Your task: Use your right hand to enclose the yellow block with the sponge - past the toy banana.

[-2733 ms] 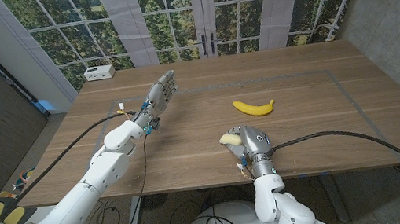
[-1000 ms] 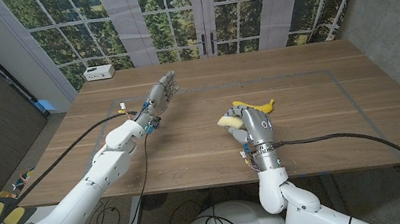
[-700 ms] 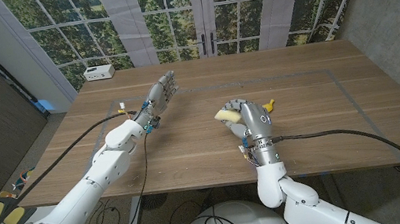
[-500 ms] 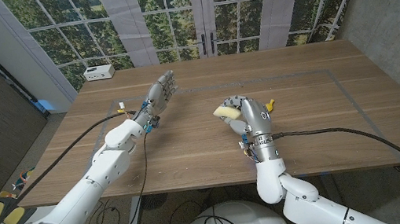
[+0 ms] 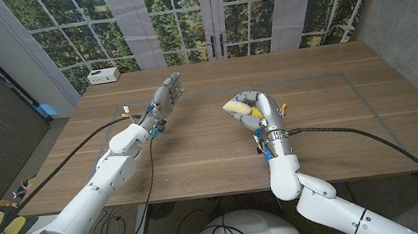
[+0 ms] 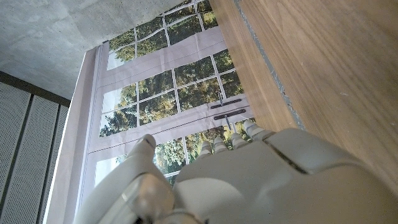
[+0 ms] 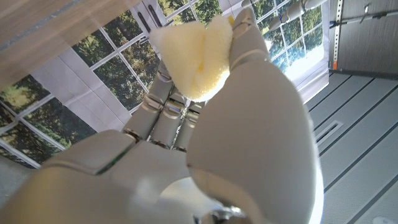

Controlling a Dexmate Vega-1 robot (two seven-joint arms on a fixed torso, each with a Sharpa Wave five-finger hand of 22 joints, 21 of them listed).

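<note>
One pale yellow sponge (image 5: 234,106) is gripped, folded, in the right hand (image 5: 263,115) at frame centre, beside the toy banana (image 5: 282,109); carrying beyond it is judged next.

Stood at a wooden table (image 5: 197,148) before tall windows. Right hand (image 5: 262,111) raised over mid-table, fingers curled round a pale yellow sponge (image 5: 234,107). Banana (image 5: 282,108) mostly hidden behind that hand, a yellow tip perhaps showing at its right edge. Left hand (image 5: 167,95) stretched toward the far left of the table, fingers straight and together, holding nothing. White box (image 5: 104,74) sat at the far left corner.
</note>
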